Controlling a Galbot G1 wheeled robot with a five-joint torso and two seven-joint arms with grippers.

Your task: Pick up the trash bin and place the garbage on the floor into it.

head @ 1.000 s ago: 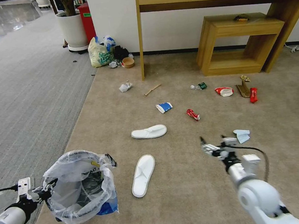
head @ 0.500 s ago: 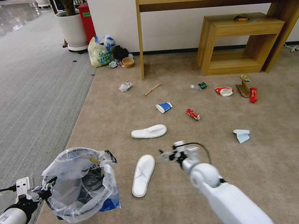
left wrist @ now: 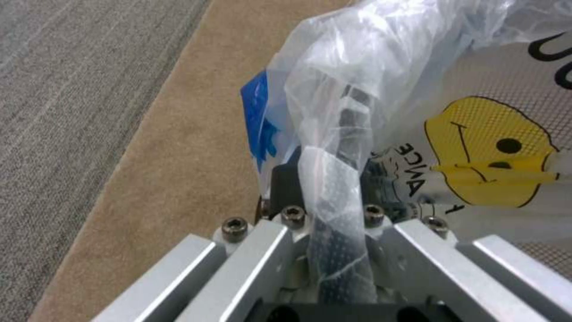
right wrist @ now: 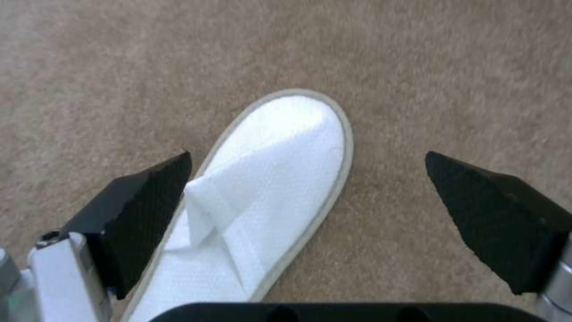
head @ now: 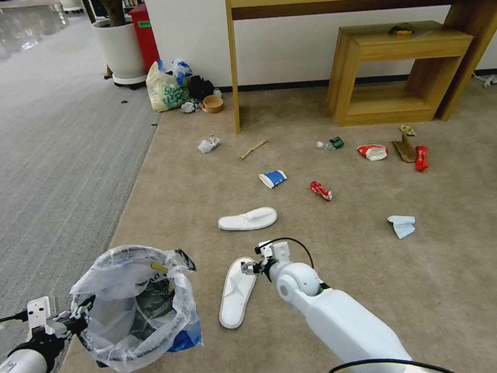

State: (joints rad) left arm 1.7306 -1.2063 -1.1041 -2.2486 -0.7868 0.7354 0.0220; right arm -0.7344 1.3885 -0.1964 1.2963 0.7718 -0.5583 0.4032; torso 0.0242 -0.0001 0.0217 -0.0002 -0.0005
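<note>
My left gripper (head: pixel 75 325) (left wrist: pixel 330 179) is shut on the rim of the trash bin (head: pixel 134 307) (left wrist: pixel 369 89), holding it above the floor (head: pixel 385 290) at the lower left. The right gripper (head: pixel 252 265) (right wrist: pixel 307 156) hangs open just over the far end of the nearer white slipper (head: pixel 235 295) (right wrist: pixel 280 179), one finger beside each edge. Beyond lie a second slipper (head: pixel 247 219), a blue-white cup (head: pixel 273 178), a crushed red can (head: pixel 320 190), a pale-blue face mask (head: pixel 403 225), a red-white bowl (head: pixel 372 152), a red wrapper (head: pixel 421 158), cardboard (head: pixel 405 148), a wooden stick (head: pixel 253 149) and a bottle (head: pixel 329 144).
A tall wooden table's leg (head: pixel 234 95) and a low wooden shelf (head: pixel 401 74) stand against the back wall. A yellowish shopping bag (head: pixel 166 89) and a white planter (head: pixel 120 49) sit at the back left. Grey ribbed carpet (head: pixel 37 158) borders the left.
My right arm has swung left from beside the face mask to above the nearer slipper. The left arm and the bin have stayed almost still.
</note>
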